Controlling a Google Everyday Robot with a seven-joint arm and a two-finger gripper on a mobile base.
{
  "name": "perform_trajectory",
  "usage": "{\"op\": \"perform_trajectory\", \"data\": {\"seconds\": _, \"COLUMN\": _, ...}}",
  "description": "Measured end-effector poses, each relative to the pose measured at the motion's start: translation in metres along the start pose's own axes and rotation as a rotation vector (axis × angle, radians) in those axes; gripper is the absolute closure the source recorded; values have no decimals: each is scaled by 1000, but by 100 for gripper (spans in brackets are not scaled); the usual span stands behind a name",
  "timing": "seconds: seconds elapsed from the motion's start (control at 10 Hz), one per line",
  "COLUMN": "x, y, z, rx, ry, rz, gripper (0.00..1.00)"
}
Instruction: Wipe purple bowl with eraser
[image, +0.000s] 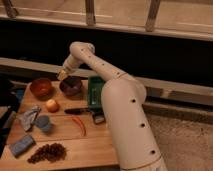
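The purple bowl (71, 86) stands on the wooden table, toward its back edge. My gripper (62, 75) hangs just above the bowl's back-left rim, at the end of the white arm that reaches in from the right. Its tip looks pale tan. The eraser is not visible as a separate thing; I cannot tell whether it is in the gripper.
An orange-red bowl (41, 88) sits left of the purple one, with an orange fruit (52, 105) in front. A green tray (94, 92) lies to the right. Also on the table: a black-handled knife (77, 110), a red chili (80, 125), a blue-grey sponge (21, 145), and dark grapes.
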Motion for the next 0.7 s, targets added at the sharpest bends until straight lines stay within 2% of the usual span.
{"op": "perform_trajectory", "data": {"seconds": 0.7, "x": 1, "y": 0, "z": 0, "rx": 0, "ry": 1, "rz": 0, "gripper": 30}}
